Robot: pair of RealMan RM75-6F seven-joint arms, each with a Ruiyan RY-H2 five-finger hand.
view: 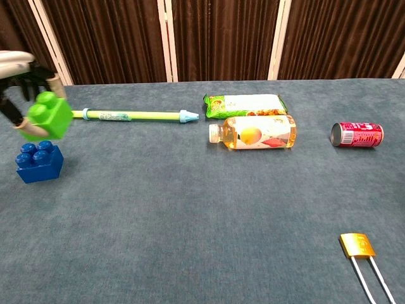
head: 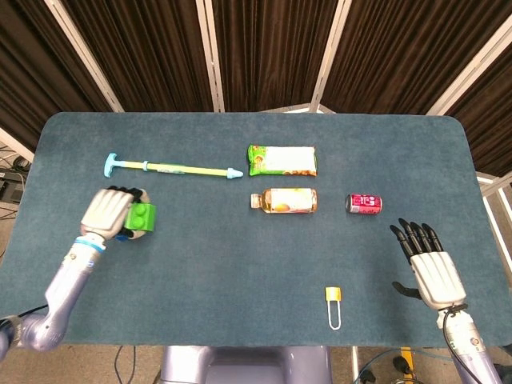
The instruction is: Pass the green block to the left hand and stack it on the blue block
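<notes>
My left hand grips the green block at the left side of the table. In the chest view the green block hangs in the air just above the blue block, apart from it, with my left hand partly cut off by the frame edge. In the head view the blue block is hidden under the hand and green block. My right hand is open with fingers spread, near the table's front right edge, holding nothing.
A long green and yellow pump lies behind the blocks. A green snack packet, a juice bottle and a red can lie mid-table. A yellow padlock lies near the front edge.
</notes>
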